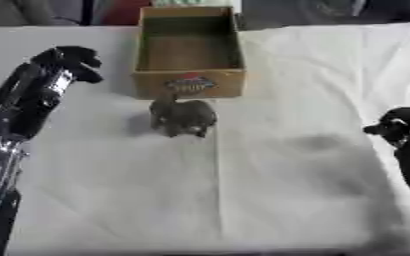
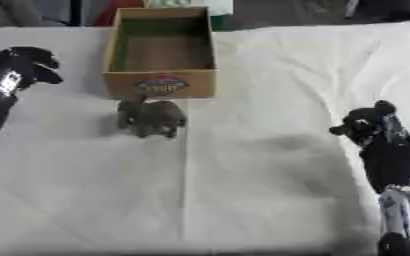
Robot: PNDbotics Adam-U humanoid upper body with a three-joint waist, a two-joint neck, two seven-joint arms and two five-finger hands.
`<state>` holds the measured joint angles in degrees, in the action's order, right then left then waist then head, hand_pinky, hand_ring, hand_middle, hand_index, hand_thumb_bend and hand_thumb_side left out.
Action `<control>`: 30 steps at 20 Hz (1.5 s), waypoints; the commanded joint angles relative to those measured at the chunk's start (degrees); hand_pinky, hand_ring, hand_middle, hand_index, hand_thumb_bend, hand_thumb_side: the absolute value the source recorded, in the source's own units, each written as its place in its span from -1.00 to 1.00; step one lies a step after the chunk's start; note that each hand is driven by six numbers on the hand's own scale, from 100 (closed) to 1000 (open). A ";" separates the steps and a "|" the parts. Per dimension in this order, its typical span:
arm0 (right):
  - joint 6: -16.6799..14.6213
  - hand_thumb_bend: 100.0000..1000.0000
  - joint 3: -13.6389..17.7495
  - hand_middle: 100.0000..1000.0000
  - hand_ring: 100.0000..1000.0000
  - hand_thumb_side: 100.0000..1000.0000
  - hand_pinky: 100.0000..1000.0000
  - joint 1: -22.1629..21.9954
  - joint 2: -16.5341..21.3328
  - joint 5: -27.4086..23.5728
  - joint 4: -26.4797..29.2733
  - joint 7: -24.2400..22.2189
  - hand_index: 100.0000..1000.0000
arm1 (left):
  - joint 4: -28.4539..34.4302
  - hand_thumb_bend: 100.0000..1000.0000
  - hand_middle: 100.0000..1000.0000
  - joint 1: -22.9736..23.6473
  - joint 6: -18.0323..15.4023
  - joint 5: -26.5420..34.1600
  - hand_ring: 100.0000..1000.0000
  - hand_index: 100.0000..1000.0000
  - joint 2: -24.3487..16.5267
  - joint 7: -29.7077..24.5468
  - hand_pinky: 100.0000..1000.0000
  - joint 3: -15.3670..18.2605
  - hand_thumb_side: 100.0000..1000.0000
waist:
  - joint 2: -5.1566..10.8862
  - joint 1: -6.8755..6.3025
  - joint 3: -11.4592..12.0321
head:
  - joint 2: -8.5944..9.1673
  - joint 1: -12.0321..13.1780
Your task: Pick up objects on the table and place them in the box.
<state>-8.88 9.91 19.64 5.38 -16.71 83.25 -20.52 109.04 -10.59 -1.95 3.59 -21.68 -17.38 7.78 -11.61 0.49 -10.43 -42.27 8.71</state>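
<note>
While both robot hands, left (image 1: 68, 60) and right (image 2: 362, 124), are hanging open and empty, a dark animal figurine (image 1: 182, 116) is standing just before the cardboard box (image 1: 189, 80) on the cloth-covered counter (image 1: 270, 190); seemingly rigid and light, it is inviting a grasp across its body.

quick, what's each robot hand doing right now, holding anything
Left robot hand: fingers wide open, holding nothing.
Right robot hand: fingers curled shut, holding nothing.

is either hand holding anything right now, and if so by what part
Nothing is held. The left hand and right hand are both open and empty, apart from the toy animal standing in front of the box.
</note>
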 commanded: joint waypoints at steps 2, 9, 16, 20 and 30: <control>0.05 -1.00 0.25 -0.13 -0.17 0.46 0.12 0.58 1.31 -0.29 1.05 -0.07 0.08 | 0.71 -1.00 0.23 -0.61 -0.61 -0.46 0.19 0.50 -1.14 -0.82 0.39 0.35 0.26 | 0.68 -0.09 0.06 | 0.33 -0.02; 0.08 -1.00 0.18 -0.13 -0.17 0.45 0.12 0.55 1.29 -0.23 1.04 -0.18 0.08 | 0.59 -1.00 0.26 -1.82 -0.35 -2.31 0.22 0.50 -2.25 -0.51 0.39 -0.21 0.14 | 0.82 -0.14 0.00 | 0.46 -0.07; 0.16 -1.00 -0.08 -0.13 -0.17 0.46 0.12 0.53 1.25 -0.04 0.90 -0.48 0.08 | 0.67 -0.72 0.36 -6.54 -2.35 -12.65 0.30 0.58 -6.61 -1.89 0.42 -4.00 -0.02 | 0.97 -0.22 -0.42 | 0.53 0.14; 0.25 -1.00 -0.28 -0.12 -0.17 0.46 0.12 0.56 1.13 0.03 0.87 -0.71 0.08 | -1.36 -0.67 0.41 -10.52 -3.95 -19.65 0.33 0.62 -8.82 -5.13 0.43 -7.92 -0.09 | 0.97 -0.28 -0.86 | 0.67 0.29; 0.39 -1.00 -0.51 -0.13 -0.17 0.47 0.12 0.47 1.00 0.16 0.74 -1.02 0.08 | -8.94 -0.66 0.37 -18.30 -8.01 -28.64 0.31 0.60 -9.25 -9.60 0.41 -15.65 -0.29 | 0.95 -0.38 -1.78 | 0.77 0.71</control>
<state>-8.40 9.50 19.62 5.38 -16.66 83.20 -21.34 100.36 -27.80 -9.45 -24.30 -29.47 -26.59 -7.42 -11.58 0.12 -12.15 -42.04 9.24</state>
